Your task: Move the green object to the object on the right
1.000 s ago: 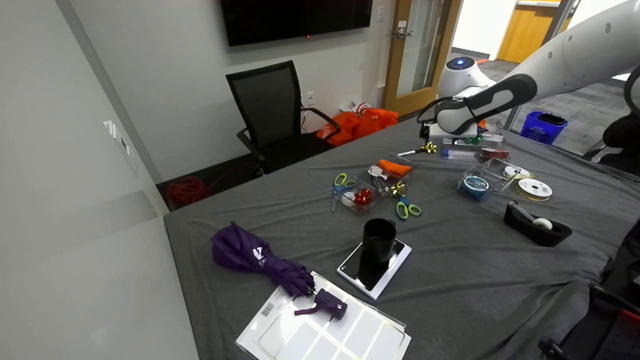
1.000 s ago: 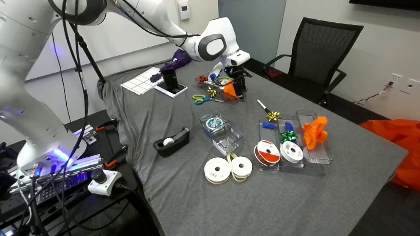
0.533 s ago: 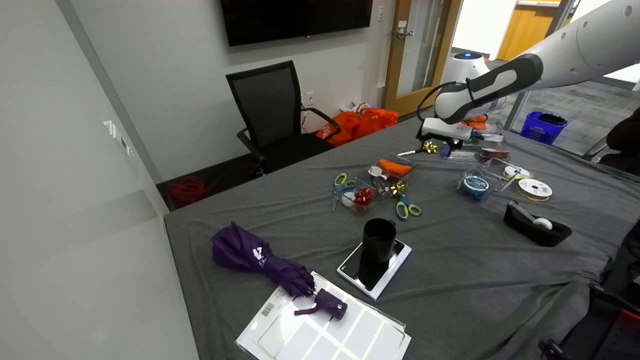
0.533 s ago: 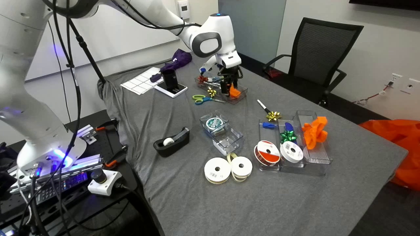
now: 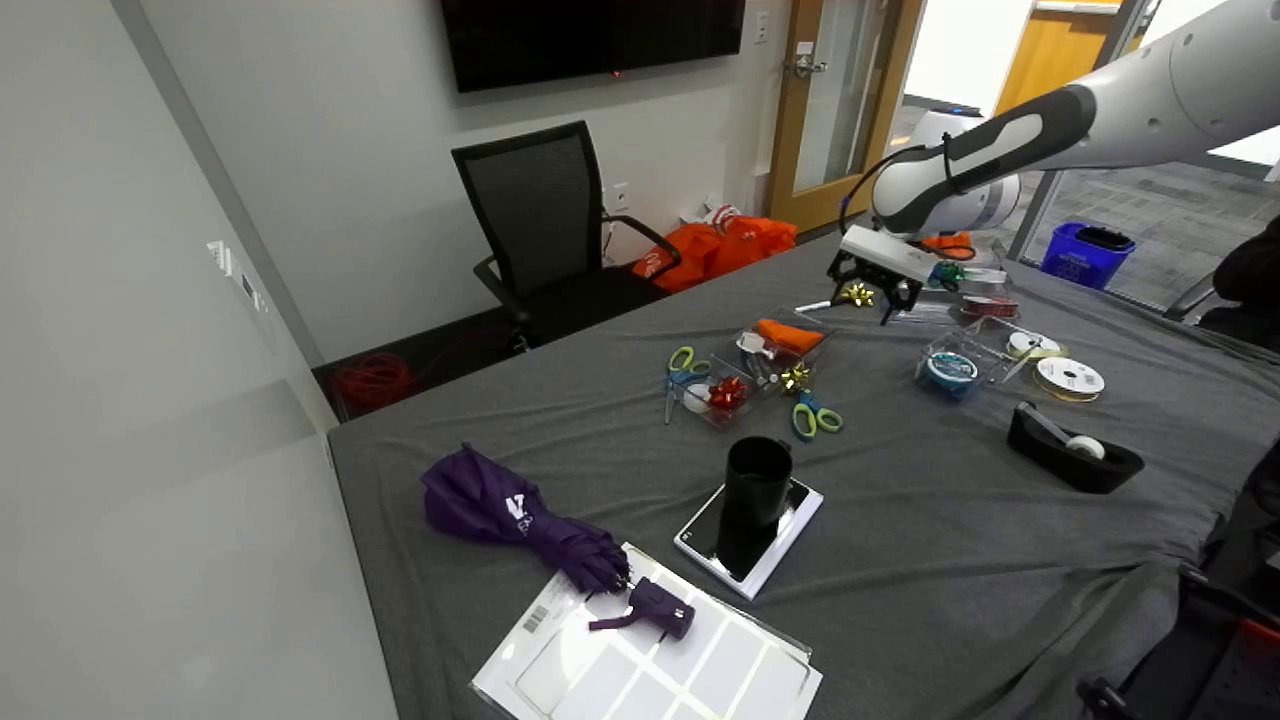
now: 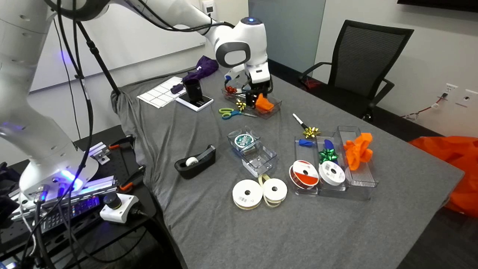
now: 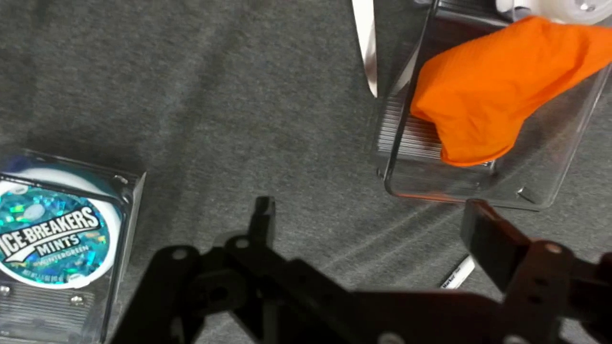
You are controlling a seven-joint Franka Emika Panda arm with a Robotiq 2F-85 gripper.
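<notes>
Wrist view: gripper spread apart over bare gray cloth; rim of clear bin near one side, depth unclear. Marker partly hidden; mint tin, glittery teal, cut off left in separate bin. Green bow, shiny, in both exterior views: in clear tray beside white spool.

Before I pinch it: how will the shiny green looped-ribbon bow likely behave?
The shiny green looped-ribbon bow is probably light for its size: it looks like thin strips, not a solid block. Its outward-fanning loops would likely squash when pinched. Glossy highlights suggest it could be slippery.
</notes>
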